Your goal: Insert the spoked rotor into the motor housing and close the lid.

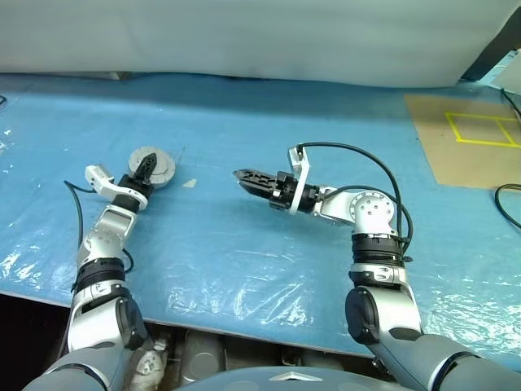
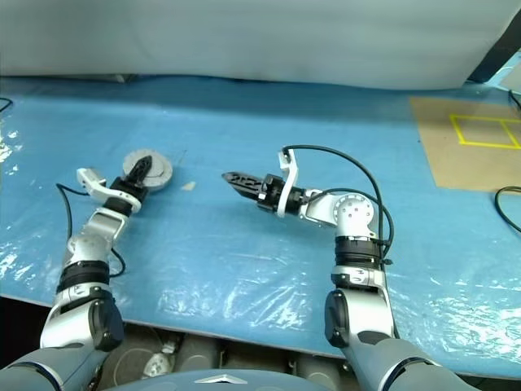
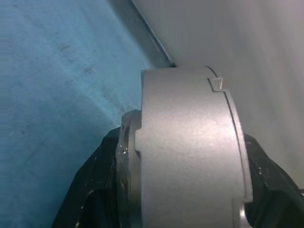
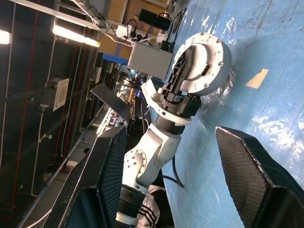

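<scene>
**Left gripper clamped on the assembled motor**

Left gripper (image 1: 147, 168) has its fingers closed around the motor housing (image 1: 153, 169), lid (image 4: 202, 64) on, over the blue mat (image 1: 244, 244). Right gripper (image 1: 247, 179) hangs partly open and empty, well right of the housing.

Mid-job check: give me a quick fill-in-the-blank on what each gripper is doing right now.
1. The silver round assembly is clamped in the ____ gripper.
2. The right gripper has its fingers ____, with nothing between them.
3. The table is covered by a ____ sheet.
4. A small tan scrap lies on the table between the two ____.

Missing words: left; open; blue; grippers
</scene>
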Available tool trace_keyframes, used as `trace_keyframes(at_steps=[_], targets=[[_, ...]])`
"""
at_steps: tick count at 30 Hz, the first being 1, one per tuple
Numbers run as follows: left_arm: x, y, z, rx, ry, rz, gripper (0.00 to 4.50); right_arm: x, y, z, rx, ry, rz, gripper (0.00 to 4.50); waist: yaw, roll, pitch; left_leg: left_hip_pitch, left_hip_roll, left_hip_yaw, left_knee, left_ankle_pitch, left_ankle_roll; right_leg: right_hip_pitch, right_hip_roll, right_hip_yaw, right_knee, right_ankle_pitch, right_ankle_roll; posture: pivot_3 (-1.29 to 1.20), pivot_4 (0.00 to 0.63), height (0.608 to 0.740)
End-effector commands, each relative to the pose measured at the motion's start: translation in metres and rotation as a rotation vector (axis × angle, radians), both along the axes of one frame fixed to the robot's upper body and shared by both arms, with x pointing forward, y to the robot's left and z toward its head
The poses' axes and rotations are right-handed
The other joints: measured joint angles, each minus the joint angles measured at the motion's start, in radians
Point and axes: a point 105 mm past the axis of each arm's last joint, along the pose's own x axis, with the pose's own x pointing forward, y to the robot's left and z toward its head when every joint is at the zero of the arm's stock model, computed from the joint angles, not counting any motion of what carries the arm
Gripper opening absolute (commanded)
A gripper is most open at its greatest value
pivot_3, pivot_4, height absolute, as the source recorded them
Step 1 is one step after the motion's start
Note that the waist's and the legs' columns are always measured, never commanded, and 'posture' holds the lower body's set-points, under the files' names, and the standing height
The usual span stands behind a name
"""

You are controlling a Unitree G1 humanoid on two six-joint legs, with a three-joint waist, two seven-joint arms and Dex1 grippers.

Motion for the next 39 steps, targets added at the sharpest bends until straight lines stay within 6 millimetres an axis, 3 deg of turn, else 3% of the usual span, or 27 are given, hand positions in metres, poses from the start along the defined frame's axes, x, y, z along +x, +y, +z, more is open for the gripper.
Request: trace_keyframes(at_steps=[1, 5, 12, 20, 31, 36, 39], targets=[[0.007, 0.005, 0.023, 0.057, -0.067, 0.028, 2.58, 0.002, 0.001, 0.012, 0.020, -0.046, 0.005, 3.10, -0.002, 0.000, 0.000, 0.000, 0.000, 0.000, 0.000, 0.000, 0.000, 0.000, 0.000, 0.000, 0.000, 0.000, 0.000, 0.00, 0.150, 0.740], [0.008, 0.013, 0.007, 0.107, 0.001, 0.076, 2.58, 0.003, 0.000, 0.011, 0.010, -0.048, 0.002, 3.10, -0.003, 0.000, 0.000, 0.001, 0.000, 0.000, 0.000, 0.000, 0.000, 0.000, 0.000, 0.000, 0.001, 0.000, 0.000, 0.00, 0.150, 0.740], [0.006, 0.028, -0.003, 0.181, 0.053, 0.127, 2.42, 0.003, 0.000, 0.011, 0.007, -0.054, 0.000, 3.13, -0.011, 0.000, 0.000, 0.003, 0.000, 0.000, 0.002, 0.000, 0.000, 0.000, 0.000, 0.001, 0.005, 0.000, 0.000, 0.00, 0.150, 0.740], [0.004, 0.044, -0.001, 0.187, 0.058, 0.182, 2.42, 0.002, 0.002, 0.010, -0.001, -0.063, 0.009, 3.13, -0.015, 0.000, 0.000, 0.008, 0.000, 0.001, 0.002, 0.000, 0.000, 0.002, -0.001, 0.003, 0.008, 0.000, -0.001, 0.00, 0.150, 0.740], [0.003, 0.016, 0.000, 0.142, 0.008, 0.039, 2.42, 0.003, 0.003, 0.007, -0.018, -0.060, 0.012, 3.13, -0.009, 0.000, 0.000, 0.005, 0.000, 0.001, 0.002, 0.000, 0.000, 0.001, -0.002, 0.003, 0.007, -0.001, -0.001, 0.00, 0.150, 0.740], [0.001, 0.019, 0.001, 0.102, -0.004, 0.043, 2.42, 0.003, 0.003, 0.006, -0.019, -0.057, 0.007, 3.13, -0.009, 0.000, 0.000, 0.005, 0.000, 0.001, 0.002, 0.000, 0.000, 0.001, -0.005, 0.003, 0.007, -0.001, -0.001, 0.00, 0.150, 0.740], [0.000, 0.013, 0.007, 0.072, -0.039, -0.003, 3.41, 0.003, 0.003, 0.006, -0.020, -0.056, 0.006, 3.13, -0.009, 0.000, 0.000, 0.005, 0.000, 0.001, 0.002, 0.000, 0.000, 0.001, -0.005, 0.003, 0.007, -0.001, -0.001, 0.00, 0.150, 0.740]])
